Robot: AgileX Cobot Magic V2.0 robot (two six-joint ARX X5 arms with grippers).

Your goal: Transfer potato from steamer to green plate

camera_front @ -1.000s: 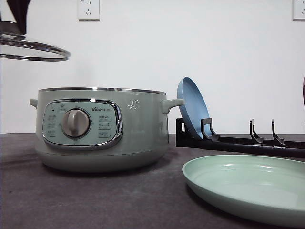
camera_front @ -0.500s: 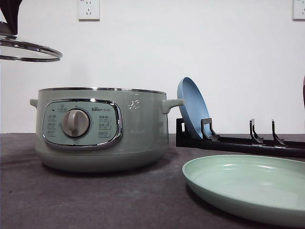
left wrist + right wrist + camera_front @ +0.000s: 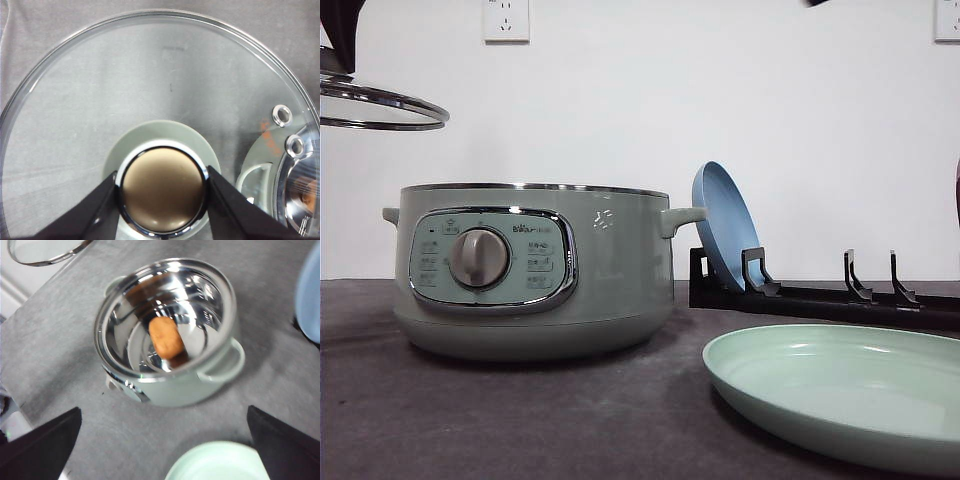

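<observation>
A dark grey desk (image 3: pixel 520 420) carries one steamer (image 3: pixel 530 270), two plates and one black rack (image 3: pixel 820 295). The sage-green steamer stands uncovered at left of centre, its dial facing the near edge, one side handle showing at each end. Its single glass lid (image 3: pixel 380 105) hangs in the air above and to the left of it, cut off by the frame's left edge. In the left wrist view the left gripper (image 3: pixel 162 187) has its jaws clamped on the lid's bronze knob (image 3: pixel 162 192), one black finger on either side.

The green plate (image 3: pixel 840 395) lies flat on the desk at near right, its right side cut off. Behind it one blue plate (image 3: pixel 723 225) leans upright in the rack, just beside the steamer's right handle.

One potato (image 3: pixel 166 337) lies on the shiny perforated floor inside the steamer, seen from above in the right wrist view, which is blurred. The right gripper (image 3: pixel 162 447) hangs high up to the right of the pot with its jaws wide apart, holding nothing.
</observation>
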